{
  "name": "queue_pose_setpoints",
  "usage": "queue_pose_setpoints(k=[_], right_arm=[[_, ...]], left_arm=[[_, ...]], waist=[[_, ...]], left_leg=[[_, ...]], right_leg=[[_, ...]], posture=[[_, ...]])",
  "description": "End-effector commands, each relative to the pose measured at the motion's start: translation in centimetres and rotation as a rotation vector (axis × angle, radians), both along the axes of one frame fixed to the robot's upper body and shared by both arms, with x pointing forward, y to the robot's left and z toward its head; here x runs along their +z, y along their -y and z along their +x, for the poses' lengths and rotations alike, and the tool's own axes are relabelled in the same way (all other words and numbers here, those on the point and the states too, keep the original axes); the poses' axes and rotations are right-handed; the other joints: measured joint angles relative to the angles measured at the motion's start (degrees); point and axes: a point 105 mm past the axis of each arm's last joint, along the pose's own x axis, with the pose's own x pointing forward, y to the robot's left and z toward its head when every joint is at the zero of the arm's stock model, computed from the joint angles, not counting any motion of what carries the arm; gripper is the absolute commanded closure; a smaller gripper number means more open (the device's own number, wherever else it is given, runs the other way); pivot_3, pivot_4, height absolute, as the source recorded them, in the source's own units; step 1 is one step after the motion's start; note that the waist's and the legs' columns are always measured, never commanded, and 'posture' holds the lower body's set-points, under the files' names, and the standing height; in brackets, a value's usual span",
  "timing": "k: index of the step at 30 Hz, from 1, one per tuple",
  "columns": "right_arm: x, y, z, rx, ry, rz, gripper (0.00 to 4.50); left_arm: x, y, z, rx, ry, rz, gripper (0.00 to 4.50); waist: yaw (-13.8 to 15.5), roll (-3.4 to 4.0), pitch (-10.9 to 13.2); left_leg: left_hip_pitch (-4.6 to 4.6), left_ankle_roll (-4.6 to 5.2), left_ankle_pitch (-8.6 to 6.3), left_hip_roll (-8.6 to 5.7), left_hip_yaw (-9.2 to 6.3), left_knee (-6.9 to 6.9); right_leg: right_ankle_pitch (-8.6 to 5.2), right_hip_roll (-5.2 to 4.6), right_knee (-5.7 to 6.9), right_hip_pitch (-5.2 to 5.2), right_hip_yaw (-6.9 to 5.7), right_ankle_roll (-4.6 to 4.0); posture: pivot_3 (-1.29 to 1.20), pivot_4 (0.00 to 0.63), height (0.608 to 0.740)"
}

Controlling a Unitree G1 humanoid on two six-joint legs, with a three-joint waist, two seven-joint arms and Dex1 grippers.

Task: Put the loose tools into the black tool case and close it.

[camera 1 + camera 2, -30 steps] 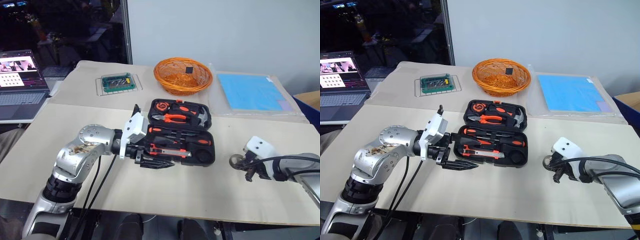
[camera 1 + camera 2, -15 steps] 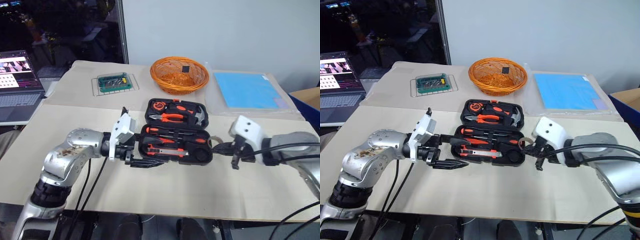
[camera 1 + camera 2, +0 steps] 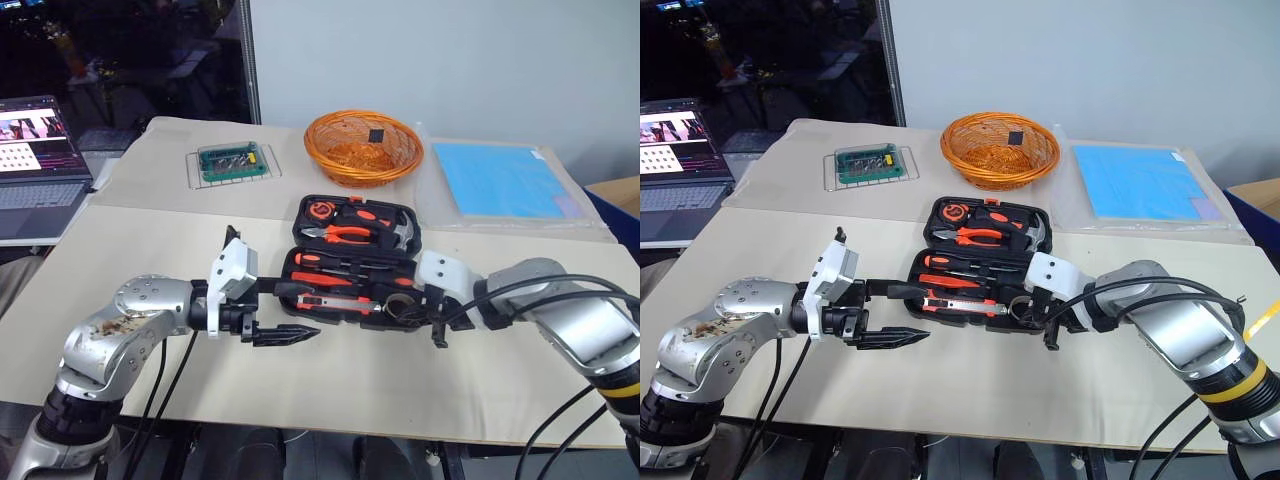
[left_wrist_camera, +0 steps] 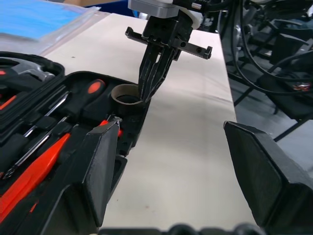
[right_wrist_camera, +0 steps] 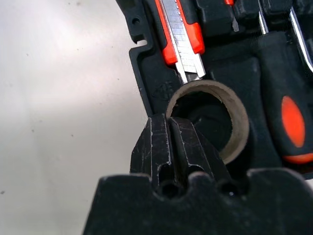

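Your right gripper (image 5: 169, 142), pinched tight on the tape roll's (image 5: 234, 122) wall, hangs over the tool case's (image 3: 300, 268) near-right corner recess; left gripper (image 4: 171, 161) gapes empty.

tape roll (image 5: 215, 117) in the tool case (image 3: 352, 265) — seemingly its near-right corner.

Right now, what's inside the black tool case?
The black tool case holds screwdrivers, pliers, a hammer and a utility knife. The right gripper pinches the tape roll, covering part of its rim.
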Motion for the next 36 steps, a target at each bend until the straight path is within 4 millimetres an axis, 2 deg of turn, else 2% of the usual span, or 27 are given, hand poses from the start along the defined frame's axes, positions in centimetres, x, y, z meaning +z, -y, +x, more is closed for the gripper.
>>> queue_pose_setpoints(k=[1,9,18,20,21,22,23,26,28,29,32,34,36], right_arm=[[-0.7,1.2,0.2,-0.026,-0.019,-0.06,4.48],[-0.5,2.2,0.8,-0.056,-0.007,-0.085,4.48],[-1.1,2.0,0.5,-0.041,-0.033,-0.073,4.48],[-0.2,1.8,0.9,-0.046,0.001,-0.03,3.79],[0.4,1.7,1.2,-0.055,0.024,-0.006,3.71],[1.0,1.5,1.3,-0.052,0.041,0.013,3.22],[1.5,1.4,1.3,-0.054,0.058,0.035,2.93],[3.4,0.9,1.3,-0.081,0.098,0.153,1.94],[4.5,1.2,1.7,-0.146,0.141,0.242,1.22],[5.0,1.2,2.0,-0.179,0.16,0.278,0.69],[6.6,2.1,4.6,-0.341,0.337,0.341,0.11],[7.4,3.4,7.0,-0.529,0.415,0.381,0.11],[7.6,2.8,8.0,-0.587,0.414,0.445,0.11]], left_arm=[[0.9,-0.1,-0.3,0.008,0.046,-0.003,0.86],[1.0,0.0,-0.1,0.027,0.053,-0.007,0.86],[1.1,0.1,0.5,0.043,0.057,-0.012,0.86],[1.1,-0.1,0.8,0.068,0.041,-0.02,0.86],[1.0,-0.2,1.0,0.081,0.033,-0.025,0.86],[0.9,-0.4,1.3,0.103,0.024,-0.027,0.86],[0.8,-0.6,1.7,0.128,0.012,-0.035,0.86],[0.3,-1.3,3.9,0.269,-0.05,-0.069,0.86],[1.1,-1.7,5.9,0.39,-0.075,-0.142,0.86],[1.5,-2.0,6.8,0.442,-0.086,-0.178,0.86],[1.6,-3.3,10.5,0.652,-0.113,-0.179,0.86],[0.9,-3.6,13.3,0.801,-0.156,-0.107,0.86],[0.7,-3.8,14.5,0.847,-0.193,-0.074,0.86]], waist=[[0.0,0.0,0.0],[0.4,0.0,0.0],[0.5,0.01,0.0],[0.5,0.01,0.0],[0.5,0.01,0.0],[0.5,0.01,0.0],[0.5,0.01,0.0],[0.5,0.01,0.0],[0.6,-0.02,0.0],[0.7,-0.02,0.0],[0.6,-0.09,0.1],[0.5,-0.09,0.1],[0.3,-0.09,0.1]], left_leg=[[0.01,0.0,0.0,0.0,0.01,0.01],[0.02,0.0,0.0,0.0,0.01,0.03],[-0.02,0.0,0.0,-0.01,0.03,0.03],[-0.02,0.0,0.0,-0.01,0.02,0.03],[-0.02,0.0,0.0,-0.01,0.02,0.03],[-0.02,0.0,0.0,-0.01,0.03,0.03],[-0.02,0.0,0.0,-0.01,0.03,0.03],[-0.02,0.0,0.0,0.0,0.01,0.03],[-0.02,0.0,0.0,0.0,-0.02,0.03],[-0.02,0.0,0.01,-0.01,-0.05,0.03],[-0.05,0.0,0.01,-0.04,-0.17,0.12],[-0.05,0.0,0.03,-0.08,-0.18,0.15],[-0.05,-0.06,0.1,-0.11,-0.18,0.14]], right_leg=[[0.0,-0.01,0.0,0.01,0.0,-0.01],[0.0,-0.01,0.01,0.0,-0.01,-0.02],[0.08,-0.01,0.02,-0.02,0.0,0.15],[0.08,-0.01,0.02,-0.02,0.0,0.14],[0.09,0.0,0.02,-0.02,0.0,0.15],[0.09,0.0,0.03,-0.02,0.0,0.16],[0.12,0.01,0.03,-0.03,0.0,0.2],[0.19,0.03,0.05,-0.04,0.0,0.33],[0.2,0.04,0.07,-0.02,0.0,0.35],[0.21,0.05,0.09,0.0,-0.01,0.37],[0.25,0.1,0.11,0.06,-0.03,0.45],[0.27,0.1,0.15,0.06,-0.02,0.47],[0.3,0.1,0.19,0.02,0.0,0.49]], posture=[[0.0,0.15,0.74],[0.0,0.15,0.74],[0.0,0.15,0.74],[0.0,0.15,0.74],[0.0,0.15,0.74],[0.0,0.15,0.74],[0.0,0.15,0.74],[0.0,0.15,0.74],[0.0,0.15,0.74],[0.0,0.15,0.74],[0.0,0.15,0.74],[0.0,0.15,0.74],[0.0,0.15,0.74]])
